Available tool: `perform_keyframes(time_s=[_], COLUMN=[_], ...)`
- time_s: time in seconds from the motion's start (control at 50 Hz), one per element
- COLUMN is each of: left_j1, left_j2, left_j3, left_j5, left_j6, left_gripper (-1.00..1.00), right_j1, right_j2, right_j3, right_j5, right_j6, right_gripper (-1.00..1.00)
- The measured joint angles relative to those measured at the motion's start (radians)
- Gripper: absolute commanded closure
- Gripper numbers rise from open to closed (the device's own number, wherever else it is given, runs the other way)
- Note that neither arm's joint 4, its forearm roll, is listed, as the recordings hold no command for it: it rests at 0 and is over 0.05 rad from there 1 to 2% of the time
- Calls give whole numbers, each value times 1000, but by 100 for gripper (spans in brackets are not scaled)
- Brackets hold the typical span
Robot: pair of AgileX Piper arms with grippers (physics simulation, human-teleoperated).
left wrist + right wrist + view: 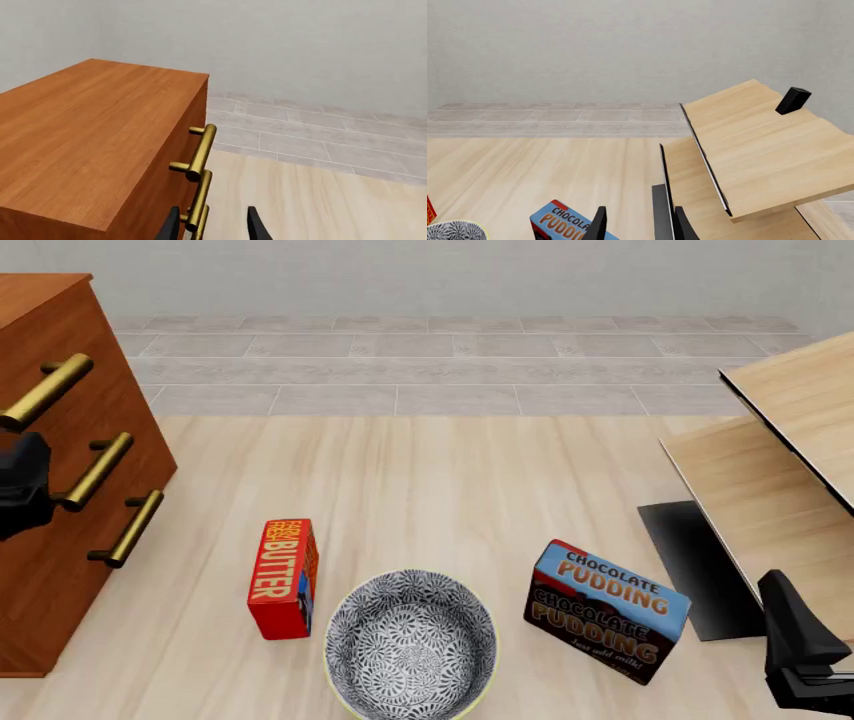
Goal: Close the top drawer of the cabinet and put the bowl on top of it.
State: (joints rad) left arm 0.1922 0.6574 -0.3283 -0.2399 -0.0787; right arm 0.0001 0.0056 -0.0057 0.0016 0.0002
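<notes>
Bowl [411, 642] nearest, upright on bench [441, 480] between butter box [283, 578] and pudding box [609, 611]. Top drawer [40, 390] looks flush with cabinet [80, 145], likely shut. Left gripper [212, 226] spread beside handles; right gripper [637, 225] spread, empty, positioned off bowl.

The pale wooden table [441, 470] carries the cabinet [54, 570], butter box [283, 578], bowl [411, 642] and pudding box [609, 610], seemingly.
</notes>
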Motion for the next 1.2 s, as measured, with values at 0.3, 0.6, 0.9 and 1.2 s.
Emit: perform_keyframes(time_s=[0.3, 0.6, 0.9, 1.2], left_j1=[-160, -314, -438, -546], left_j2=[-142, -216, -215, -196], left_j3=[-23, -57, -144, -216], left_j5=[171, 331, 519, 711], left_j6=[-28, -44, -84, -112], left_gripper=[-100, -100, -100, -100], right_j1=[0, 0, 0, 0], right_j2=[0, 0, 0, 0], right_j3=[0, 0, 0, 0], right_j5=[0, 0, 0, 0], right_j6=[0, 0, 0, 0], right_gripper=[-100, -100, -100, -100])
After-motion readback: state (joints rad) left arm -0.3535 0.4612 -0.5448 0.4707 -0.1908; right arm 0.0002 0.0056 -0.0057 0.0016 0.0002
